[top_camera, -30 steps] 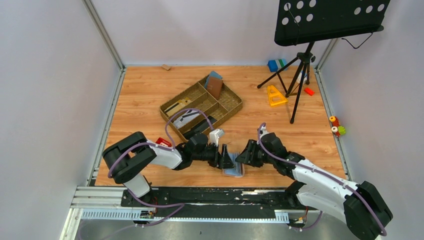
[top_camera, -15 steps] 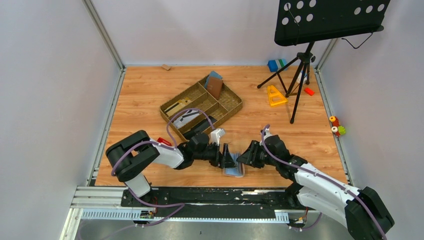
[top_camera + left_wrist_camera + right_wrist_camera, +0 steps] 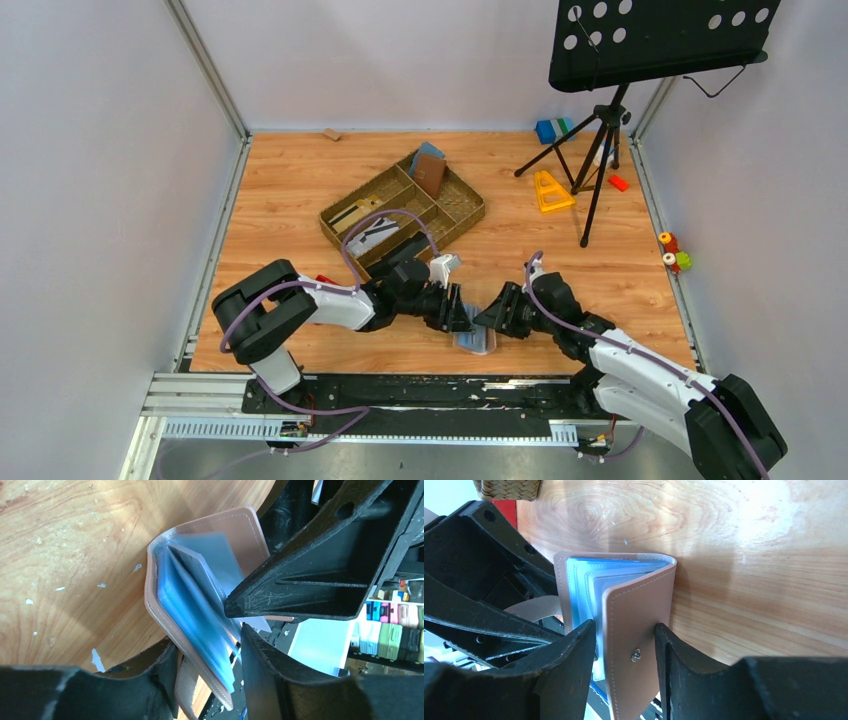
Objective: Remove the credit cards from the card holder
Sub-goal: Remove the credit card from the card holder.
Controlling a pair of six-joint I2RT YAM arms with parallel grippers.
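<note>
- Near the worktop's [image 3: 280, 190] front edge, at 6 o'clock, one card holder [image 3: 473, 342] is sitting between the two tools, half opened like a book. Whether it is touching the wood I cannot tell.
- One left tool [image 3: 207, 645] is gripping it from the 9 o'clock side. Its fingers are clamping one tan cover together with the stack of blue-grey sleeves [image 3: 195, 605] lying against that cover.
- One right tool [image 3: 624, 630] is gripping it from the 3 o'clock side, pinching the other tan cover with one finger inside the fold and one outside.
- One metal stud [image 3: 636, 655] is showing on that second cover, between the right tool's fingers.
- Several sleeves are fanning out between the covers, but they are blurring together too much to count.
- One tan closing tab [image 3: 531, 607] is curling loose at the holder's free edge.
- One woven tray [image 3: 455, 228] is lying at 11 o'clock from the holder, with one reddish-brown wallet [image 3: 431, 175] leaning on one blue wallet [image 3: 428, 152] in its far compartment.
- One red block [image 3: 505, 514] is lying beside the left arm.
- One black music stand [image 3: 655, 40] is standing at 1 o'clock, with one yellow triangle [image 3: 550, 190] lying by its legs.
</note>
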